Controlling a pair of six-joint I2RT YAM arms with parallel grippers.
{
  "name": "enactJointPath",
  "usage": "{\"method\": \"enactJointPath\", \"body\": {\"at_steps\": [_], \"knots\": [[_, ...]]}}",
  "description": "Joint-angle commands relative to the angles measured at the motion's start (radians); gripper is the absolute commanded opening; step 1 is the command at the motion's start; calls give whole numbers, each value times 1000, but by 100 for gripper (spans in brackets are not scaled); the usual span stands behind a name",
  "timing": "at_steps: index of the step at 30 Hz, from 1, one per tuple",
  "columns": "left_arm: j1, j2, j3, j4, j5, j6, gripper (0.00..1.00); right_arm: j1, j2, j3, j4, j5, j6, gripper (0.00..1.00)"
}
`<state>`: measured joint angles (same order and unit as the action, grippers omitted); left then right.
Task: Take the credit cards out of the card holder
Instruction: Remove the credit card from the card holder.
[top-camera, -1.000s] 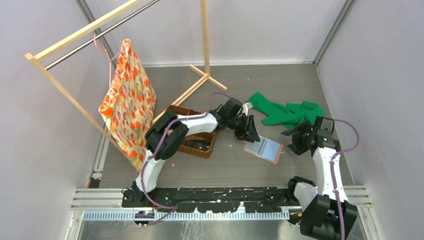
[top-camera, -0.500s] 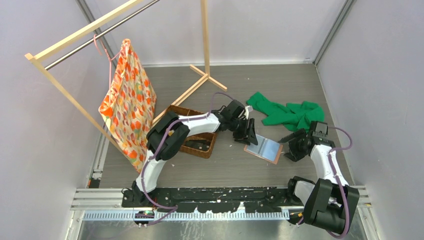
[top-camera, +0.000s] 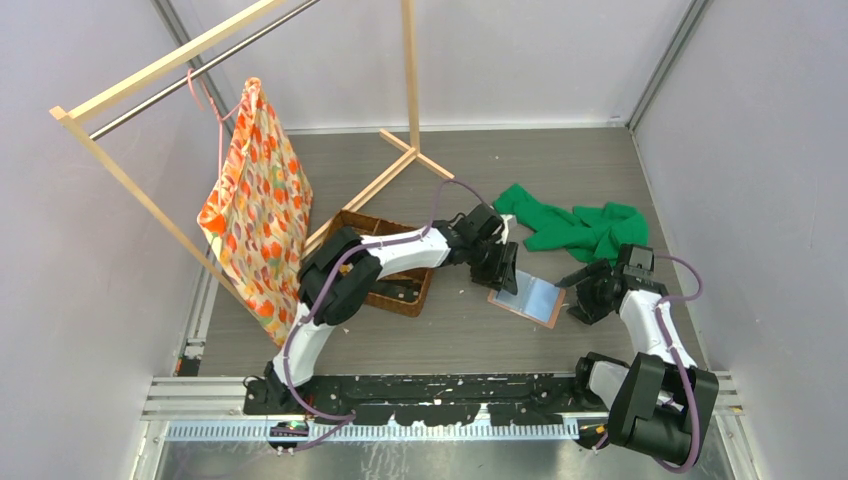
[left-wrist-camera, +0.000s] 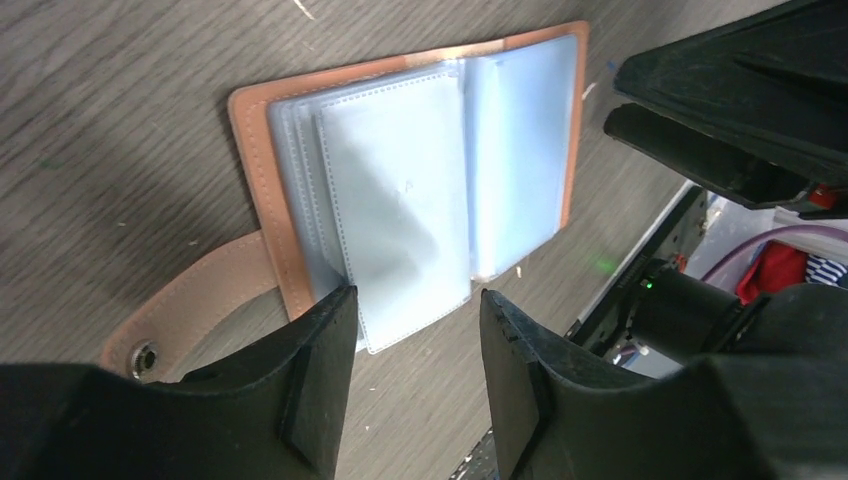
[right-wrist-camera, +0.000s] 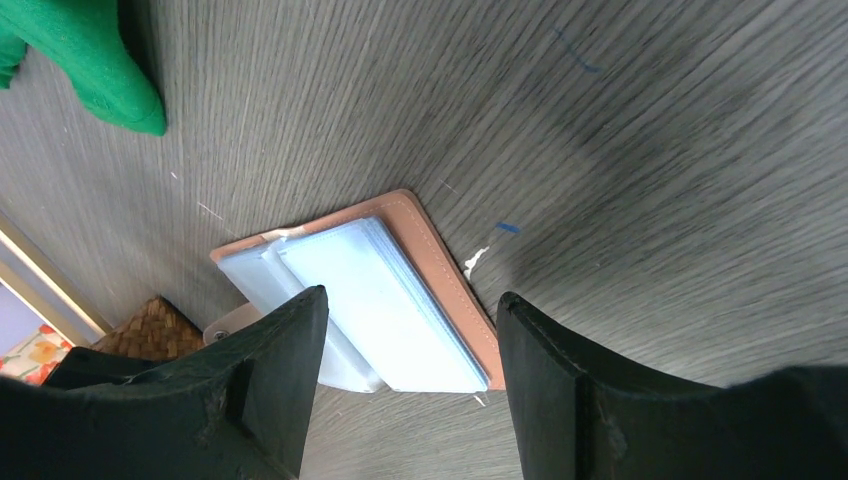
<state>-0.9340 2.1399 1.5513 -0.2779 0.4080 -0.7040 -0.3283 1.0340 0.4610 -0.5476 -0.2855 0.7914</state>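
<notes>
card holder (top-camera: 527, 297) lies open, flat on table (top-camera: 450, 170) between my grippers. left gripper (left-wrist-camera: 412, 312): jaws apart above plastic sleeves (left-wrist-camera: 400, 200). right gripper (right-wrist-camera: 410, 305): jaws apart, empty. pin cover with right; pinch card only, not sleeve.

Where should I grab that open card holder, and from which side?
Probably the strap tab of the card holder. It sticks out past the flat-lying cover toward the left gripper, so come in low from that side.
</notes>
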Motion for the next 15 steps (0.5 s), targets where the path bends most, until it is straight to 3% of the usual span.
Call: {"method": "enactJointPath", "body": {"at_steps": [1,10,15], "knots": [[4,23,49,-39,-43,45,50,3,-1,-7,26,8,-11,67],[-33,-33,31,-67,-161,154,50,4,1,-11,32,9,-7,67],[-35,-3,58,-90,-133,149,50,4,5,-7,30,8,-6,67]]}}
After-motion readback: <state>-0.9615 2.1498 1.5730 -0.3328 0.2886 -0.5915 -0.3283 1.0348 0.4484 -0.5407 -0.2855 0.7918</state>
